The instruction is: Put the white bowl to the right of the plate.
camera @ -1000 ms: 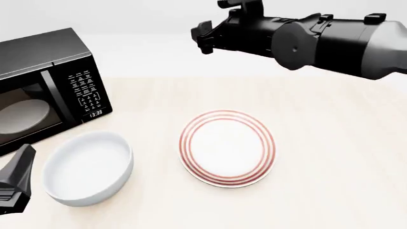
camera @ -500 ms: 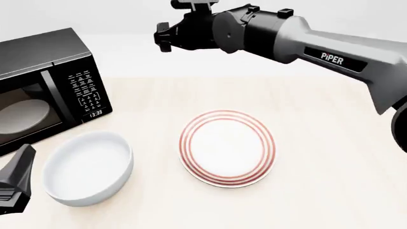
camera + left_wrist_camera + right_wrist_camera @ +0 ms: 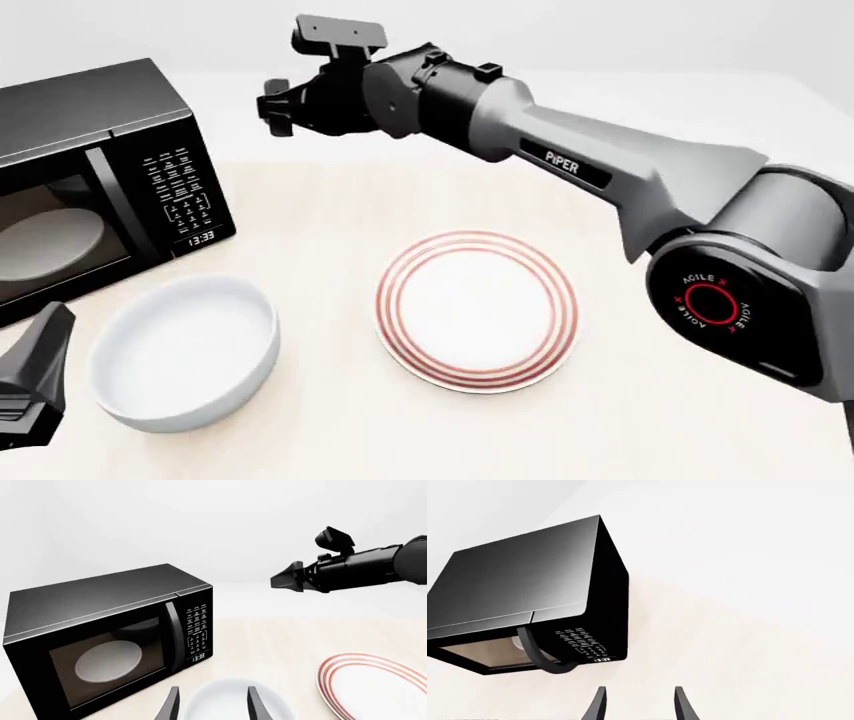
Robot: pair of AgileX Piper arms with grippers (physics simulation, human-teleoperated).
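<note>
Sitting left of plate [image 3: 477,311]: white bowl [image 3: 186,352] | both end effectors spread, holding nothing | bare table [image 3: 694,200] beyond plate's right edge

One white bowl [image 3: 186,352]; one red-ringed plate [image 3: 477,311]; one black microwave [image 3: 91,185]; one table [image 3: 667,400]; two robot arms.

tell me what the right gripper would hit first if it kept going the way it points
Probably the microwave: the right gripper points toward its keypad end, with nothing visible between them. Depth is unclear, so it might pass just beside it.
</note>
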